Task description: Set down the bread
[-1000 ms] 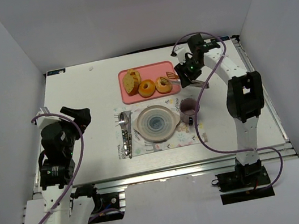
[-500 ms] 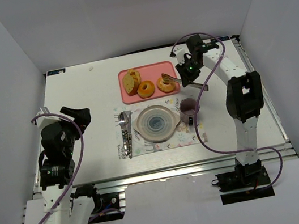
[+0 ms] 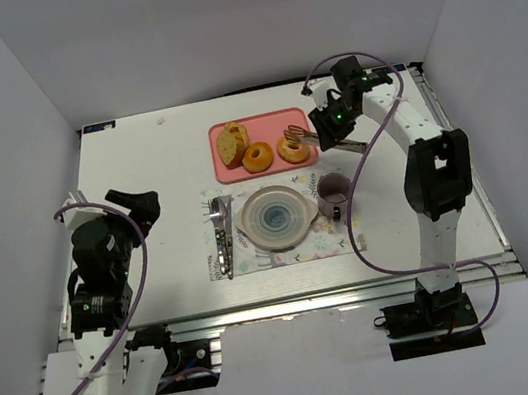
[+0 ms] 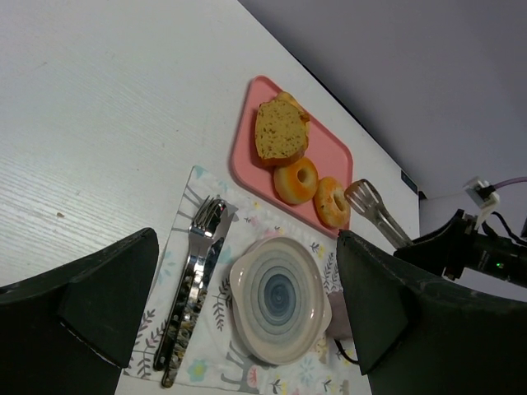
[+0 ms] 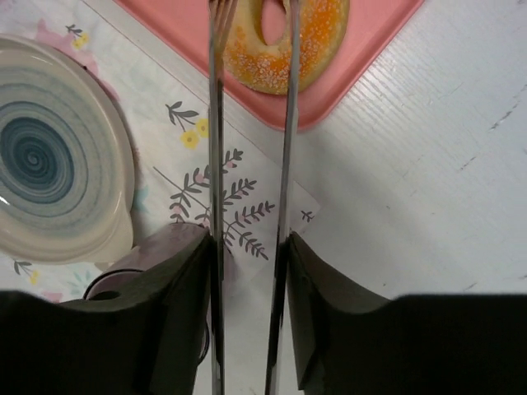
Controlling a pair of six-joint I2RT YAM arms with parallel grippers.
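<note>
The bread (image 3: pixel 292 148) is the paler ring bun, lying at the right end of the pink tray (image 3: pixel 228 174). It also shows in the left wrist view (image 4: pixel 332 202) and the right wrist view (image 5: pixel 317 45). My right gripper (image 3: pixel 335 125) (image 5: pixel 251 247) is shut on metal tongs (image 3: pixel 299 137) (image 5: pixel 288 123). The tongs' two arms reach over the bread, and their tips are cut off at the top of the right wrist view. I cannot tell whether they touch it. My left gripper (image 3: pixel 143 202) (image 4: pixel 247 247) is open and empty at the table's left.
A deeper-orange ring (image 3: pixel 257 157) and a bread chunk (image 3: pixel 231 142) share the tray. In front of it, a patterned placemat (image 3: pixel 254 258) holds a round plate (image 3: pixel 273 217), a fork and knife (image 3: pixel 222 235), and a purple mug (image 3: pixel 332 189) right of the plate.
My right wrist has shifted a little toward the far side. The tongs are still over the bread. The left arm has not moved.
</note>
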